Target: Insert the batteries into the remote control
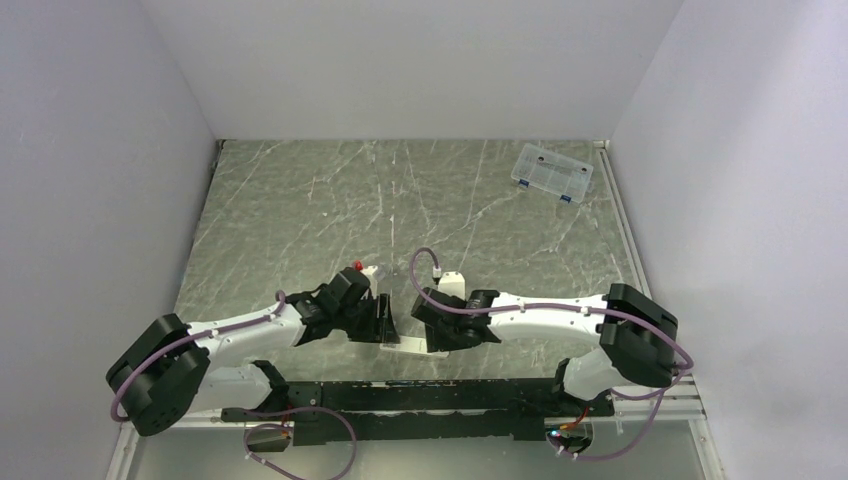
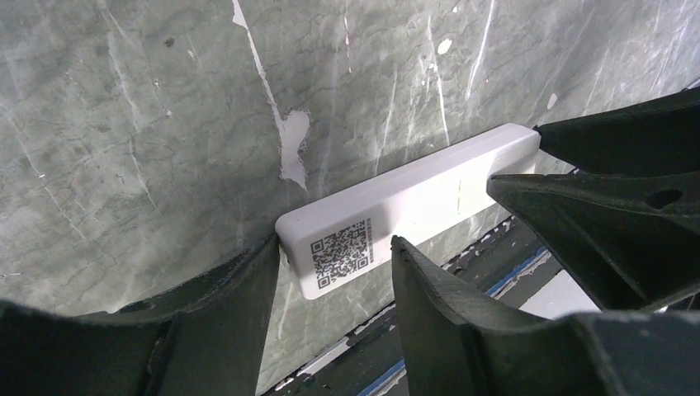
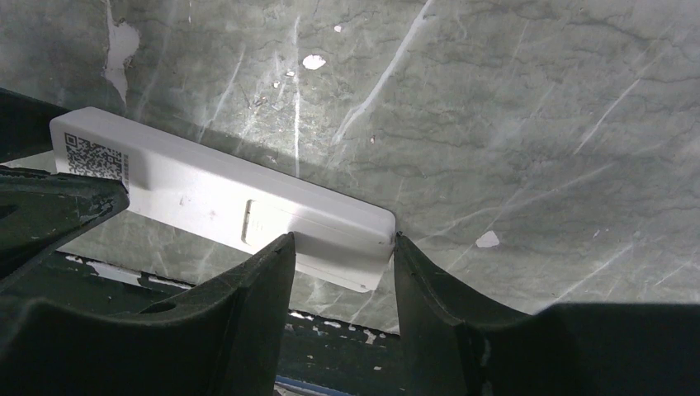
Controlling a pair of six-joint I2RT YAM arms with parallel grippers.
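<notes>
The remote control point(image 2: 429, 194) is a slim white bar with a QR label on one end, and it sits just above the marbled table near its front edge. My left gripper point(image 2: 337, 241) is closing on the labelled end, one finger against the end face and the other on the long side. My right gripper point(image 3: 343, 239) is shut on the opposite end of the remote control point(image 3: 206, 198) in the same way. From above, the two grippers point(image 1: 385, 320) point(image 1: 428, 335) meet over the remote control point(image 1: 408, 346). The batteries are out of view.
A clear compartment box point(image 1: 551, 172) sits at the far right corner of the table. The black rail point(image 1: 420, 405) carrying both arm bases runs right in front of the remote. White walls close in the table on three sides.
</notes>
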